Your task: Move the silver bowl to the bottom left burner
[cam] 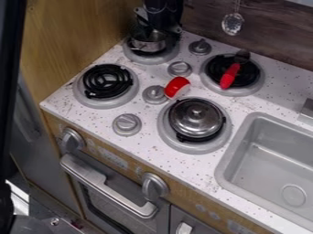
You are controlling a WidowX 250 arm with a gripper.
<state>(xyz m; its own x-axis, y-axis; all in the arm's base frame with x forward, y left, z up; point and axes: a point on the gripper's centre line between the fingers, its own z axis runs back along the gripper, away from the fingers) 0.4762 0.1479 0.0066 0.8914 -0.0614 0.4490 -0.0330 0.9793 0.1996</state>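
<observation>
Silver metal catches the light at the top of the camera view: the silver bowl [148,45] is at the top left burner [154,58], with the black gripper [159,28] hanging down right over it. The two overlap there, so I cannot tell how far the gripper is open or whether it has hold of the bowl.

The bottom left burner [107,81] shows its black coil, with nothing on it. On the bottom right burner [170,137] sits a round, shiny lidded pot [196,119]. A utensil with a red handle [229,76] lies across the top right burner [211,86]. Between the burners, a red and white object [177,87] is just beside one of the grey knobs [154,94]. The grey sink [234,154] is at the right, and a clear faceted ornament [232,23] hangs near the back wall.
</observation>
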